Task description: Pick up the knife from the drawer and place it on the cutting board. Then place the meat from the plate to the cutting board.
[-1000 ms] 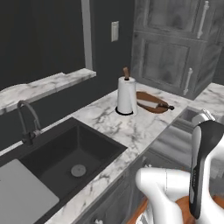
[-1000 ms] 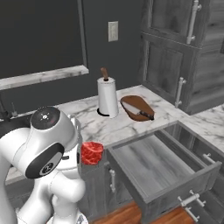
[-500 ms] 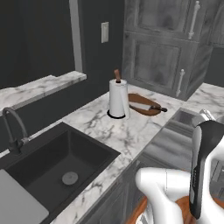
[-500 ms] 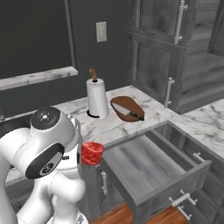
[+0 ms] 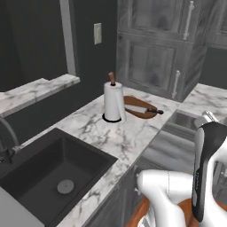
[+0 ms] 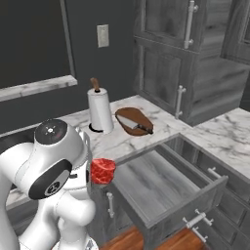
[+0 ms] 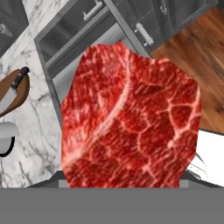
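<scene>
The meat (image 7: 131, 118) is held up in the claw, just past the near corner of the pulled-out drawer (image 6: 161, 183). The knife (image 6: 133, 124) is laid flat on the cutting board (image 6: 139, 117), beside the paper towel roll (image 6: 100, 110) on the marble counter (image 5: 119, 133). No readable writing or labels can be made out anywhere.

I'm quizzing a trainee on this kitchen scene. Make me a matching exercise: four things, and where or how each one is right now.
Things:
1. knife
2. meat
3. drawer
4. paper towel roll

States:
A. pulled open
B. upright on the counter beside the board
C. lying on the cutting board
D. raised off the counter, at the robot's hand

Pairs: 1-C, 2-D, 3-A, 4-B
</scene>
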Available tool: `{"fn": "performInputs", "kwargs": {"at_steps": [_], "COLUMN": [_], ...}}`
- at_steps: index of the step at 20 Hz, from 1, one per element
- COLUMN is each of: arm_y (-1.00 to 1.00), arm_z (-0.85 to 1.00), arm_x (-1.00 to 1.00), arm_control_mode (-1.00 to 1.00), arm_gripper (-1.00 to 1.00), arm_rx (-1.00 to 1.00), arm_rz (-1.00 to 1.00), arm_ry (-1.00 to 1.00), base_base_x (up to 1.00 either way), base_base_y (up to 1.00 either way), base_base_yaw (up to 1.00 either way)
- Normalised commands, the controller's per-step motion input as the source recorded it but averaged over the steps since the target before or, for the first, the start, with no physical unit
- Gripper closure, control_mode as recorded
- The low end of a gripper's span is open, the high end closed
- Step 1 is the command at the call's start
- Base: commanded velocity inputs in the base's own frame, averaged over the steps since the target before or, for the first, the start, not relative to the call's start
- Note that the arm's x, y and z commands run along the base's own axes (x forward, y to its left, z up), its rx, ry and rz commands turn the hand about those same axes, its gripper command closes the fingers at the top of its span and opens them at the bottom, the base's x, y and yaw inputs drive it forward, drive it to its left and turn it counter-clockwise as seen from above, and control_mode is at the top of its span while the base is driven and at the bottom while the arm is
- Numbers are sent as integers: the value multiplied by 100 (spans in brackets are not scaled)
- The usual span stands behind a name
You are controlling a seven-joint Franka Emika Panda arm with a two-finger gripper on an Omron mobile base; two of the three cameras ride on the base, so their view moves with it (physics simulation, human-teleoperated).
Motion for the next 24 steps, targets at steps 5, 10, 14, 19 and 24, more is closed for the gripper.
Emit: {"fn": "performInputs", "kwargs": {"at_steps": [5,10,14,19,24], "arm_y": [0,0,0,0,0], "arm_z": [0,0,0,0,-2], "arm_x": [0,0,0,0,15], "arm_control_mode": [100,100,100,100,-100], "arm_gripper": [100,100,100,100,100], "arm_rx": [0,0,0,0,0], "arm_rz": [0,0,0,0,4], "arm_ry": [0,0,0,0,1], "base_base_x": [50,48,33,21,13], "base_base_y": [0,0,0,0,0], "base_base_yaw": [-15,-12,-3,0,1]}}
